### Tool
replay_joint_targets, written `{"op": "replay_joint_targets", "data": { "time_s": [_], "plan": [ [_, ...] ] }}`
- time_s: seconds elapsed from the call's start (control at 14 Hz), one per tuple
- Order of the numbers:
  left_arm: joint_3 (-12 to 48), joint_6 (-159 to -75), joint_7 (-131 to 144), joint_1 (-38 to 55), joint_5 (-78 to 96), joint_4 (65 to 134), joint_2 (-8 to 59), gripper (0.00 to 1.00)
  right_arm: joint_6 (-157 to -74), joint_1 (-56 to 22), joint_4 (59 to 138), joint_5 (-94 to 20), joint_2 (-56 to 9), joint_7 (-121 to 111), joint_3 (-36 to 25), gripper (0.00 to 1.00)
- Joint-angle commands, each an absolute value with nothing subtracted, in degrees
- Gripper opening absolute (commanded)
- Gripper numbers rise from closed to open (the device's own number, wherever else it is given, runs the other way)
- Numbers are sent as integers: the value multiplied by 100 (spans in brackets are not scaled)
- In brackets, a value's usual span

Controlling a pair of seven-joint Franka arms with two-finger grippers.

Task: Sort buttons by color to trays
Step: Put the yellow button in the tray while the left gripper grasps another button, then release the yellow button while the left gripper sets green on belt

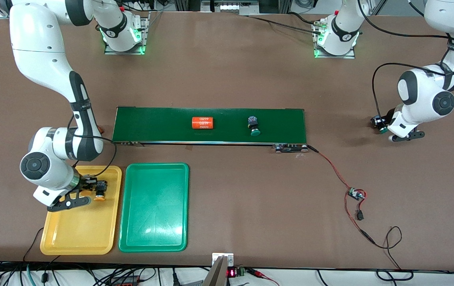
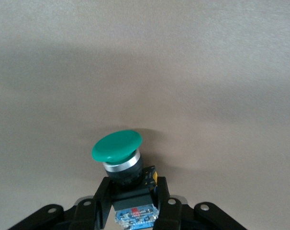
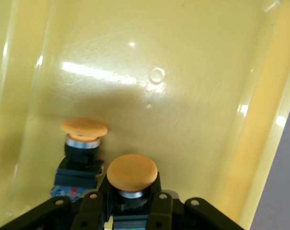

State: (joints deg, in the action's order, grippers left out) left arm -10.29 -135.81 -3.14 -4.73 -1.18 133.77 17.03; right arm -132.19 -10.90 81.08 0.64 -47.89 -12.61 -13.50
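Note:
My right gripper hangs low over the yellow tray, shut on an orange-capped button. A second orange-capped button lies in that tray beside it. The green tray sits next to the yellow one and holds nothing. One green-capped button lies on the dark-green belt. At the left arm's end of the table, my left gripper is down at the tabletop, shut on the dark body of another green-capped button.
An orange cylinder with white numbers lies on the belt, toward the right arm's end from the green button. A red-and-black cable with a small circuit board runs from the belt's end toward the front camera.

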Motion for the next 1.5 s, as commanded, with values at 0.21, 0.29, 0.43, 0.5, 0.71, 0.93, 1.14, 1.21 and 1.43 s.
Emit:
{"op": "replay_joint_targets", "data": {
  "time_s": [0.21,0.29,0.43,0.5,0.71,0.93,1.14,1.21,1.43],
  "plan": [
    [-230,-10110,-361,-229,393,11358,1389,20,-13491,-905,7919,150,-4975,-1485,-1283,43],
    [-142,-9951,-369,-115,535,11208,1380,20,-13491,-897,7919,123,-4975,-1416,-1275,99],
    [445,-9923,-186,-53,728,11048,1389,20,-13456,-905,7919,79,-4914,-1433,-1274,100],
    [640,-9975,59,-44,912,11022,1406,20,-13447,-940,7936,62,-4878,-1433,-1274,100],
    [1150,-10466,516,87,1528,11030,1546,20,-13219,-896,7980,26,-4729,-1511,-1230,100],
    [1834,-11212,1386,281,1538,11091,1766,20,-13201,-940,7998,18,-4711,-1503,-1222,100],
    [2118,-11802,1608,421,1538,11170,2003,20,-12457,-941,8016,-245,-4291,-1302,-1160,100],
    [2118,-12030,1608,457,1529,11249,2065,20,-12228,-958,8007,-255,-4150,-1292,-1160,100],
    [2127,-12287,1608,545,1529,11426,2136,41,-11822,-993,8007,-264,-3754,-1283,-1151,100]
  ]
}}
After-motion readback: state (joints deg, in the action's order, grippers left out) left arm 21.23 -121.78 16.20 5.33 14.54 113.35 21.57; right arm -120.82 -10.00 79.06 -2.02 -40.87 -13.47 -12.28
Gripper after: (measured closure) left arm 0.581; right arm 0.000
